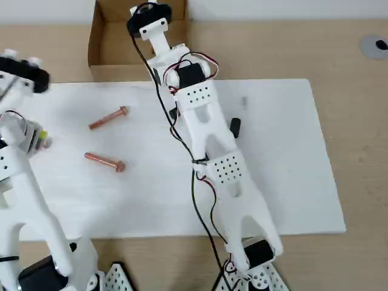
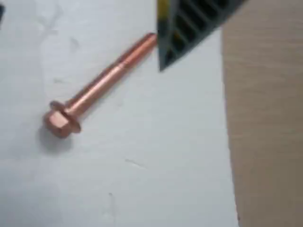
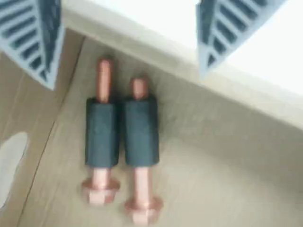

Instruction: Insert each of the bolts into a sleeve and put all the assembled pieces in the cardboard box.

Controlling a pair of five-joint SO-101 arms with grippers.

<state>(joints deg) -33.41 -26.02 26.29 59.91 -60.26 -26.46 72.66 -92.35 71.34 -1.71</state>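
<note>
Two copper bolts [image 1: 109, 118] [image 1: 104, 161] lie bare on the white board [image 1: 285, 182], left of centre. A small black sleeve [image 1: 235, 127] rests on the board beside my right arm. The cardboard box [image 1: 100, 45] stands at the back. My right gripper [image 1: 148, 18] [image 3: 127, 78] hangs over the box, open and holding nothing. Below it, two assembled pieces [image 3: 101, 137] [image 3: 140, 142] lie side by side on the box floor, each a bolt in a black sleeve. My left gripper [image 1: 24, 70] is at the board's left edge, open; one fingertip [image 2: 184, 33] shows above a bolt [image 2: 99, 85].
The board lies on a wooden table [image 1: 357, 121]. A grey round disc [image 1: 373, 45] sits at the back right. My right arm [image 1: 212, 145] stretches across the board's middle from the front, with its cable alongside. The arms' bases stand at the front edge.
</note>
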